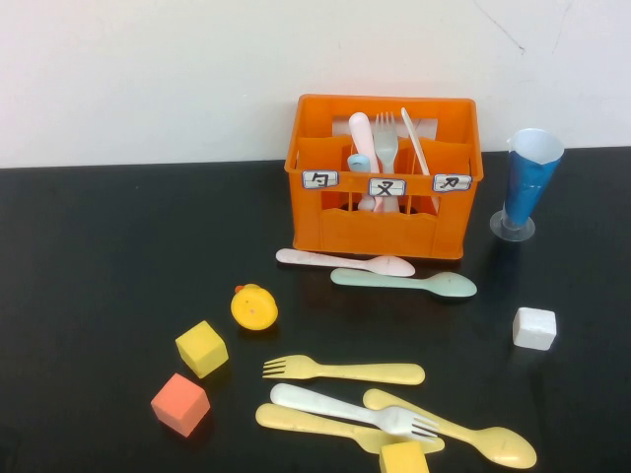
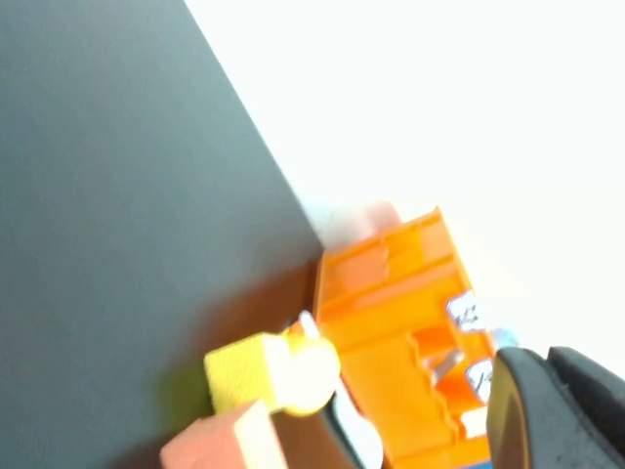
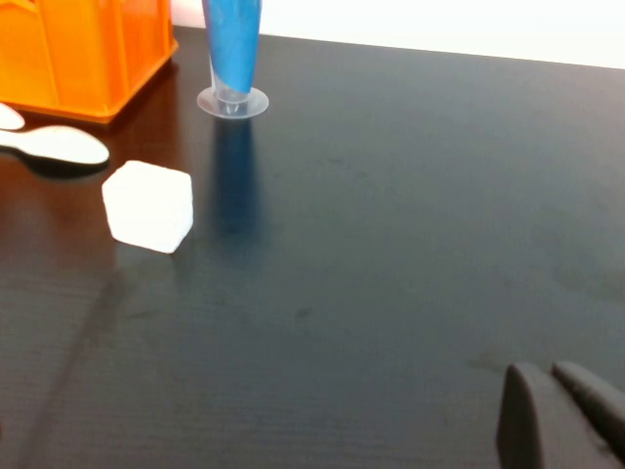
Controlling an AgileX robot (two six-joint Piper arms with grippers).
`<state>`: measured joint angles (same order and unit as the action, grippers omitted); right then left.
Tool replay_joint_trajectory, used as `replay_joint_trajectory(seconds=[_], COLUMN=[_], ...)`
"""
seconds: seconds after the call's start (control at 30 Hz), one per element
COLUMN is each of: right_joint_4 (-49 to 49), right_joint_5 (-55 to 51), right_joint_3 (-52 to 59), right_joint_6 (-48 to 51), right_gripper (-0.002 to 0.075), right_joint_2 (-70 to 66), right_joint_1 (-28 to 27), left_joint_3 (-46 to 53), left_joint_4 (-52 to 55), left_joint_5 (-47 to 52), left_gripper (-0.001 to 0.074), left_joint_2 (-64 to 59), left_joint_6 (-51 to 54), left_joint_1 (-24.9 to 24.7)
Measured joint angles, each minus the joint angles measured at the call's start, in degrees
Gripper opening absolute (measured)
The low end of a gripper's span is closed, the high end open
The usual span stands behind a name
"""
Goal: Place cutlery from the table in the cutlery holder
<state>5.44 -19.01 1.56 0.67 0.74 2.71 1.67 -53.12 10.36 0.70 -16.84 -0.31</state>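
Observation:
The orange cutlery holder (image 1: 383, 177) stands at the back of the black table (image 1: 99, 276), with a pink spoon, a mint fork and a pale knife upright in it. In front of it lie a pink spoon (image 1: 345, 261) and a mint spoon (image 1: 404, 282). Near the front edge lie a yellow fork (image 1: 343, 371), a white fork (image 1: 350, 408), a yellow spoon (image 1: 454, 427) and a yellow knife (image 1: 315, 422). Neither arm shows in the high view. My left gripper (image 2: 547, 410) is shut and empty, away from the holder (image 2: 391, 322). My right gripper (image 3: 552, 410) is shut and empty over bare table.
A yellow duck (image 1: 254, 306), a yellow cube (image 1: 202, 348) and a red cube (image 1: 180, 403) sit at the front left. Another yellow cube (image 1: 404, 458) touches the front cutlery. A white cube (image 1: 534, 327) and a blue cup (image 1: 527, 185) stand on the right.

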Motion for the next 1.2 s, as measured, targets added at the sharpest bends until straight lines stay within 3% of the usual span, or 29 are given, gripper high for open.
replay_joint_trajectory(seconds=[0.1, 0.23, 0.4, 0.6, 0.7, 0.83, 1.2], right_joint_4=[0.0, 0.0, 0.0, 0.0, 0.0, 0.0, 0.0], right_joint_5=[0.0, 0.0, 0.0, 0.0, 0.0, 0.0, 0.0], right_joint_3=[0.0, 0.0, 0.0, 0.0, 0.0, 0.0, 0.0], right_joint_6=[0.0, 0.0, 0.0, 0.0, 0.0, 0.0, 0.0], right_gripper=[-0.0003, -0.0003, -0.0003, -0.0003, -0.0003, -0.0003, -0.0003], right_joint_2=[0.0, 0.0, 0.0, 0.0, 0.0, 0.0, 0.0], right_joint_1=[0.0, 0.0, 0.0, 0.0, 0.0, 0.0, 0.0], left_joint_3=[0.0, -5.99, -19.37, -32.49, -38.01, -44.07, -54.47], left_joint_4=[-0.95, 0.46, 9.87, 27.0, 32.9, 35.23, 46.92], left_joint_5=[-1.88, 1.94, 16.04, 38.04, 43.98, 47.58, 52.73], left_gripper=[-0.0001, -0.0001, -0.0001, -0.0001, -0.0001, -0.0001, 0.0037], left_joint_2=[0.0, 0.0, -3.72, -17.73, -24.59, -34.29, -63.77], left_joint_6=[2.39, 15.27, 25.48, 32.36, 35.84, 39.82, 46.74], left_joint_1=[0.0, 0.0, 0.0, 0.0, -1.53, -7.66, -36.08])
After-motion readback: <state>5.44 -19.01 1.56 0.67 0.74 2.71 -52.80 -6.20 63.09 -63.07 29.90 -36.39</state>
